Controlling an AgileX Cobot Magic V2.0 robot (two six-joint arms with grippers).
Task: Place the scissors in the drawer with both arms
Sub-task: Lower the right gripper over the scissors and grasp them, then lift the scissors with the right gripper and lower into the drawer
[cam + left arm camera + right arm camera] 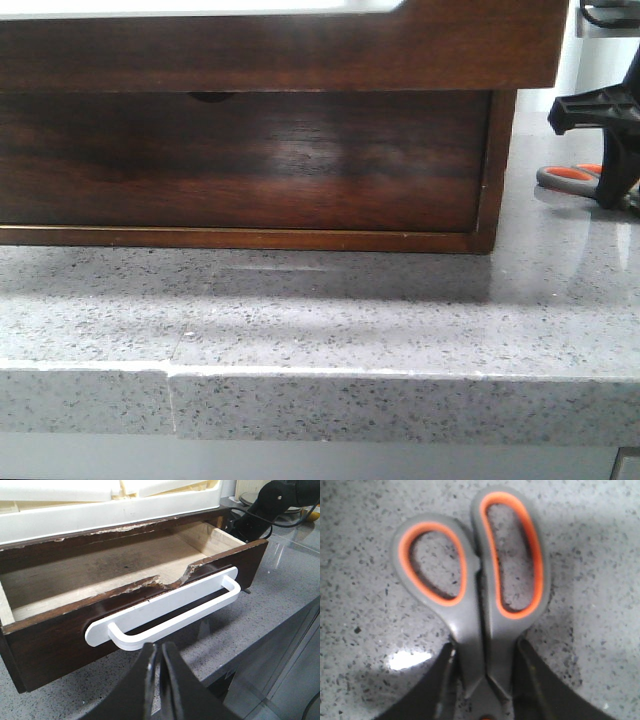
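The scissors (pixel 485 575), grey with orange-lined loops, lie flat on the speckled counter; in the front view they (pixel 566 176) show at the far right. My right gripper (pixel 485 646) stands over them with a finger on each side of the shank below the loops, closed against it; it also shows in the front view (pixel 612 195). The drawer (pixel 45 645) is pulled out and empty, with a white handle (pixel 170 610); its front fills the top of the front view (pixel 280 45). My left gripper (pixel 159 647) is shut and empty, just in front of the handle, not touching it.
A second dark drawer front with a half-round notch (pixel 240 160) sits shut under the open drawer. The grey speckled counter (pixel 300 300) ends at a front edge (pixel 300 375). My right arm (pixel 270 500) is beyond the drawer's far corner. White foam lies on the cabinet top (pixel 75 515).
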